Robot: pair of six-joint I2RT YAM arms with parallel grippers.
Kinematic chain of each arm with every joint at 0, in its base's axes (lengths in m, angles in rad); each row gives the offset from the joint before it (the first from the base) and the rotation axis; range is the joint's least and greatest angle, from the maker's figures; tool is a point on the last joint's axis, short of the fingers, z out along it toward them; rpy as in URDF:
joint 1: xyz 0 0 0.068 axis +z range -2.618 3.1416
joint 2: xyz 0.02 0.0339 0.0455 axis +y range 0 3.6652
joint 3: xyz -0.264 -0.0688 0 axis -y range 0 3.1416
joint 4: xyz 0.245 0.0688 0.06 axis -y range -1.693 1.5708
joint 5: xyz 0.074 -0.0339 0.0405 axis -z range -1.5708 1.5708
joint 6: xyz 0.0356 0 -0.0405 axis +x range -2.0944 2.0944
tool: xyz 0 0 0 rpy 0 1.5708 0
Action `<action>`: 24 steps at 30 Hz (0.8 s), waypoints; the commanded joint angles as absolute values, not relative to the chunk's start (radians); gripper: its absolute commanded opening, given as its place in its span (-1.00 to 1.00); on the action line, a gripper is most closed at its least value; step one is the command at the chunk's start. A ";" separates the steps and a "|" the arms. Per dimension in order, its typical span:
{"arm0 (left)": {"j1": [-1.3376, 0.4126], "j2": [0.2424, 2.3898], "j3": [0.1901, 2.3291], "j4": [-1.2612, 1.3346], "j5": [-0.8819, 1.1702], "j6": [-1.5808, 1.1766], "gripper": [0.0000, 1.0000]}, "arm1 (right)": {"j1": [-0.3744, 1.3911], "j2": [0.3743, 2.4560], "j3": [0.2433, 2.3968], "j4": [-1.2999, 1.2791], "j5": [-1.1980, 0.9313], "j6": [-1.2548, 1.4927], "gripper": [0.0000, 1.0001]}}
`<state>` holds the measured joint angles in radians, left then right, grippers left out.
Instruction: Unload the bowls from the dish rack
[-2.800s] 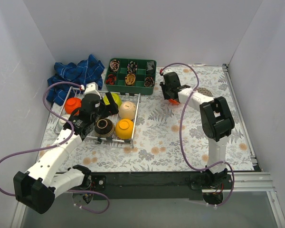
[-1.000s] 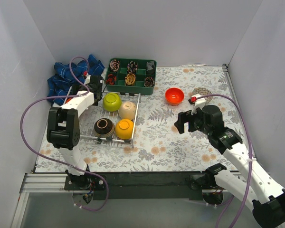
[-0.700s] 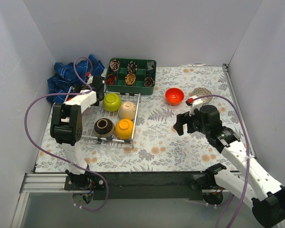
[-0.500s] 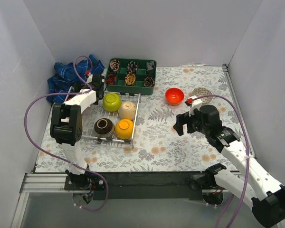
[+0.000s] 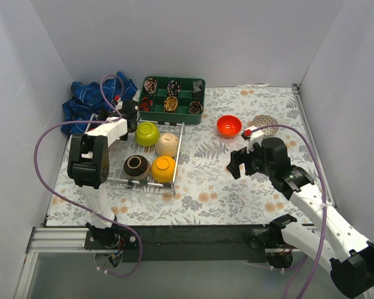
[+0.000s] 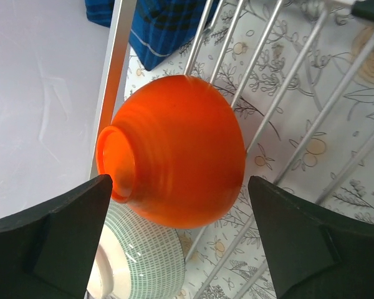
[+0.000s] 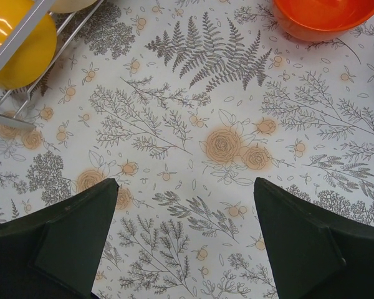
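In the left wrist view an orange-red bowl point(image 6: 174, 149) lies on its side on the dish rack point(image 6: 112, 68), leaning on a pale teal-white bowl point(image 6: 143, 261). My left gripper point(image 6: 181, 240) is open, one finger on each side of the orange-red bowl, at the rack's back left corner point(image 5: 120, 116). The dish rack point(image 5: 179, 152) also holds lime green point(image 5: 147, 132), beige point(image 5: 167, 144), dark brown point(image 5: 136, 166) and yellow-orange point(image 5: 163, 168) bowls. A red bowl point(image 5: 229, 125) stands on the table. My right gripper point(image 5: 242, 163) hovers open over bare tablecloth with nothing between its fingers.
A green compartment tray point(image 5: 172, 99) with small items sits behind the rack. A blue checked cloth point(image 5: 90, 99) lies bunched at the back left. A patterned bowl point(image 5: 265, 121) rests near the red one. White walls close in on three sides.
The right arm has left the red bowl on the table and drawn back toward the middle. The left arm has reached the rack's back left corner, and its jaws have narrowed slightly around the orange-red bowl.
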<state>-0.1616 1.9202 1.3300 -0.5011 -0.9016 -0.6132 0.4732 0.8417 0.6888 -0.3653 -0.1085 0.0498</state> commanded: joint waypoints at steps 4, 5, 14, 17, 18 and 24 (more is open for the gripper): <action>-0.147 1.959 1.371 -0.523 -0.951 -0.586 0.82 | 0.477 0.830 0.670 -0.356 -0.152 0.035 0.96; -0.147 1.960 1.373 -0.525 -0.954 -0.584 0.82 | 0.476 0.830 0.670 -0.356 -0.155 0.035 0.96; -0.149 1.971 1.378 -0.618 -0.904 -0.658 0.47 | 0.477 0.836 0.669 -0.354 -0.164 0.034 0.96; -0.150 1.944 1.381 -0.620 -0.887 -0.661 0.32 | 0.479 0.834 0.672 -0.356 -0.170 0.034 0.96; -0.152 1.937 1.385 -0.623 -0.882 -0.661 0.29 | 0.476 0.834 0.670 -0.354 -0.170 0.035 0.96; -0.198 1.905 1.422 -0.647 -0.893 -0.660 -0.04 | 0.477 0.822 0.667 -0.351 -0.172 0.034 0.96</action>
<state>-0.1665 1.9656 1.3815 -0.6064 -0.9306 -0.6197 0.4732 0.8413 0.6693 -0.3698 -0.1589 0.0471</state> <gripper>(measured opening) 0.741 0.982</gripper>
